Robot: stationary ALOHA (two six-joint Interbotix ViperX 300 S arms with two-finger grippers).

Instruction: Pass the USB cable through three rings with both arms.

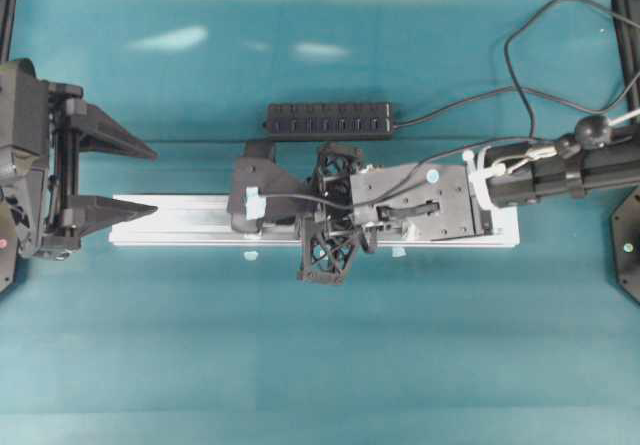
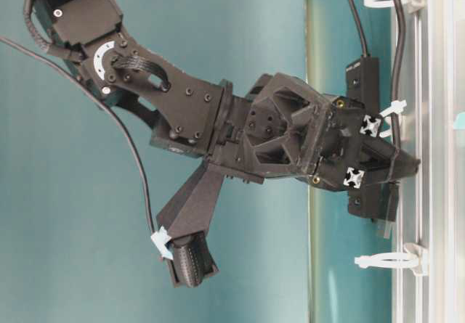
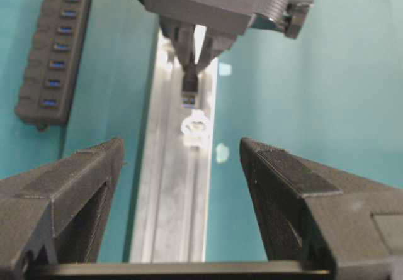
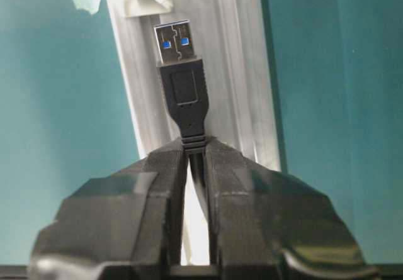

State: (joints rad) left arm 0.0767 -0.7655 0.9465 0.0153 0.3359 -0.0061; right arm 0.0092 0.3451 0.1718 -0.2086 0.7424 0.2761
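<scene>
- Right gripper (image 4: pixel 194 151) is clamped on the USB cable (image 4: pixel 184 97) just behind the plug; the plug sticks out forward over the rail (image 3: pixel 179 185).
- Next ring (image 3: pixel 195 126) sits on the rail just ahead of the plug tip, not yet entered.
- Keep the plug in line with the ring opening, feed slowly.
- Left gripper (image 3: pixel 182 167) spread wide, empty, straddling the rail beyond the ring; my guess is it takes the plug once it pokes through.
</scene>
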